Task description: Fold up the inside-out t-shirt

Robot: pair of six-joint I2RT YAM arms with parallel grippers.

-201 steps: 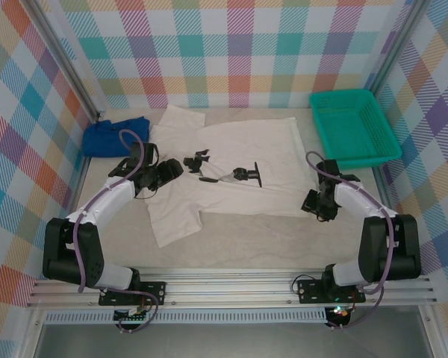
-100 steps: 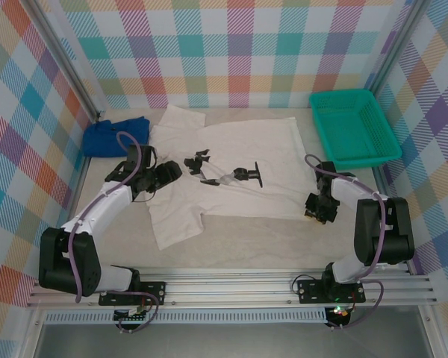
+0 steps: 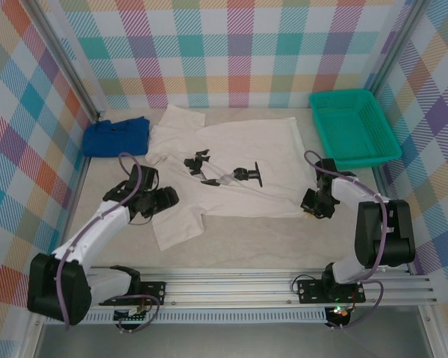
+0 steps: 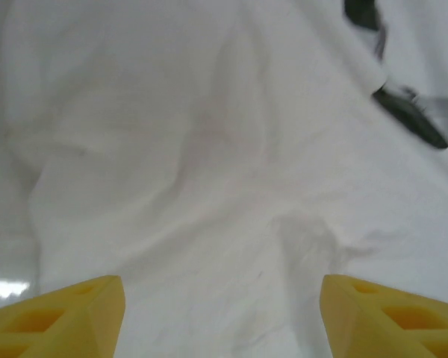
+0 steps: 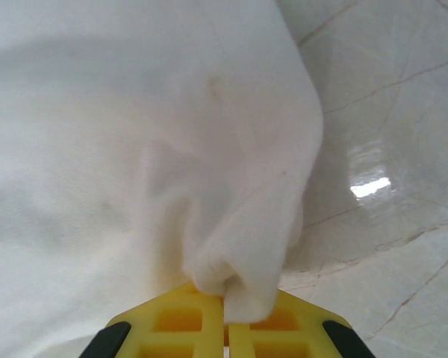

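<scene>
Enclosure: a pale marbled counter (image 3: pixel 246 250), boxed in by walls (image 3: pixel 231 45) covered in pastel plaid.
T-shirt position: the white t-shirt (image 3: pixel 239 149) lies spread flat across the middle of the counter. One sleeve points toward the far left, and another flap reaches toward the near edge at left.
T-shirt surface: printed in black and grey, with shallow wrinkles.
Dark shapes: small black shapes are printed on the cloth near its middle.
Right tool: the right tool (image 3: pixel 308 207) sits at the shirt's near right corner, clenched on the fabric. In the right wrist view (image 5: pixel 225 317), a bunched fold of white cloth is pinched between the yellow fingers (image 5: pixel 172 322), with bare counter to the right.
Left tool: the left tool (image 3: pixel 168 198) is over the shirt's left edge, released. In the left wrist view (image 4: pixel 220 321), its yellow fingers (image 4: pixel 60 313) stand wide apart over wrinkled cloth, grasping nothing.
Blue garment: a bunched blue garment (image 3: pixel 116 136) lies at far left, just beside the sleeve.
Basket: a green basket (image 3: pixel 342 94) stands in the far right corner.
</scene>
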